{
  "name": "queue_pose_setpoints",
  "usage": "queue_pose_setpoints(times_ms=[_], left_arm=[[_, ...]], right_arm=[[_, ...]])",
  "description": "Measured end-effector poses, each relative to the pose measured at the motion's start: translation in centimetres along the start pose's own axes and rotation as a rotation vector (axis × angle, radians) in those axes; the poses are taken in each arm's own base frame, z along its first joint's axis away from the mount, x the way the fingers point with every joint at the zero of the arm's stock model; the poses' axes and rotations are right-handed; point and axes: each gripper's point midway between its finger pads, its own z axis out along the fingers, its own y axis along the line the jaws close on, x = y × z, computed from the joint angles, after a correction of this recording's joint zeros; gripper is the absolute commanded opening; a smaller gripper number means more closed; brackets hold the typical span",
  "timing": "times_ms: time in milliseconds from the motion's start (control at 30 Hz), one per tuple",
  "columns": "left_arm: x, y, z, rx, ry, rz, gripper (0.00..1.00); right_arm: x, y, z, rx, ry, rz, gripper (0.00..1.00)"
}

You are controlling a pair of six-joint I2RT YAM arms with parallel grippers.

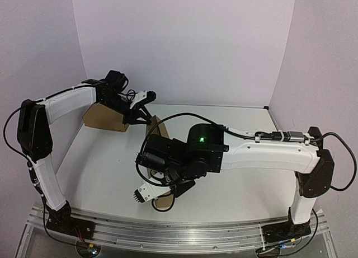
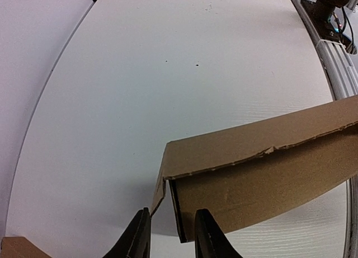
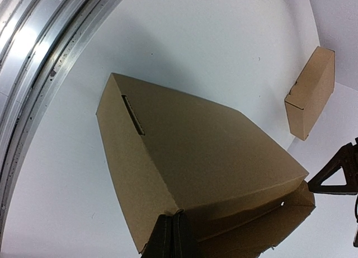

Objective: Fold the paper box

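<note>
Over on the left we had the left arm (image 1: pixel 61 104) arched out toward the back wall, and under its wrist sat the other cardboard box (image 1: pixel 103 118), closed up in the far left corner of the bench (image 1: pixel 100 174). Just right of that, the left tool (image 2: pixel 172 212) came down at the far end of the paper box (image 3: pixel 212 151). Its two fingers (image 2: pixel 137 235) stood a little apart, one on each side of an upright cardboard edge. We saw daylight on both sides, so it straddled the edge rather than pinched it.

And there in the middle was the paper box itself, held up off the bench between the two tools, apart from the other box. From above it was mostly hidden beneath the right arm (image 1: pixel 268 151). Its broad top panel sloped, with a narrow slit (image 3: pixel 133 115) near the end closest to the metal rail (image 3: pixel 33 62).

At the near end, the right tool (image 3: pixel 177 216) was closed with no gap we could make out. The corner of that sloping panel ran straight in between its fingers, so it had hold of the box.
</note>
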Motion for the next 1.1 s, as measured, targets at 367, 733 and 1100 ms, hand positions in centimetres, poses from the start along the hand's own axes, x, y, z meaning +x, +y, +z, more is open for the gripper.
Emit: queue_pose_setpoints(times_ms=[367, 733, 1100], left_arm=[[0.2, 2.5, 0.4, -0.098, 0.023, 0.041, 0.51], [0.2, 1.5, 1.4, -0.034, 0.016, 0.069, 0.06], [-0.6, 0.0, 1.0, 0.035, 0.039, -0.096, 0.0]], right_arm=[[0.1, 0.0, 0.0, 0.005, 0.001, 0.004, 0.0], [0.1, 0.0, 0.0, 0.006, 0.001, 0.005, 0.0], [0.2, 0.0, 0.0, 0.01, 0.004, 0.008, 0.0]])
